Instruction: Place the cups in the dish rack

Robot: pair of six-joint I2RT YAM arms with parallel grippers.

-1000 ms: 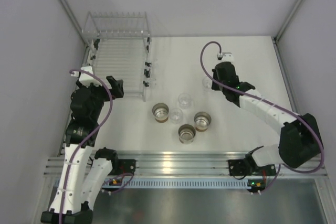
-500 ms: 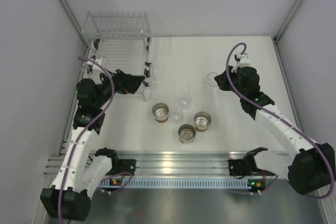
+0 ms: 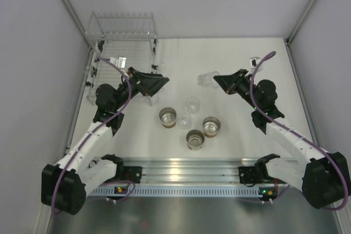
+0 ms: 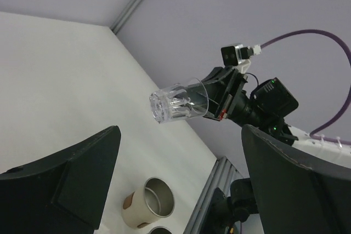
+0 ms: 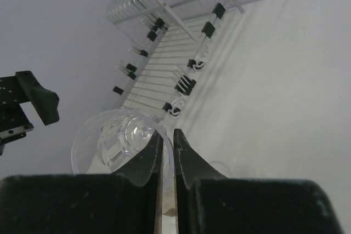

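Cup aloft | clear cup point(image 3: 206, 79) hangs above counter point(image 3: 241, 53), right of dish rack point(image 3: 123, 53) | right fingers point(image 5: 145, 163) pinch its thin rim wall | left fingers point(image 4: 66, 190) spread wide, empty, nearer the rack | likely light, stiff, slick, crushable: take the body gently.

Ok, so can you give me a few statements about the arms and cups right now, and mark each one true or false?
1. The right pincer holds a clear cup off the table. True.
2. The left pincer is clamped shut. False: it is wide open and empty.
3. Three cream cups stand upright on the table. True.
4. A cup already sits in the rack. False: no cup shows in it.
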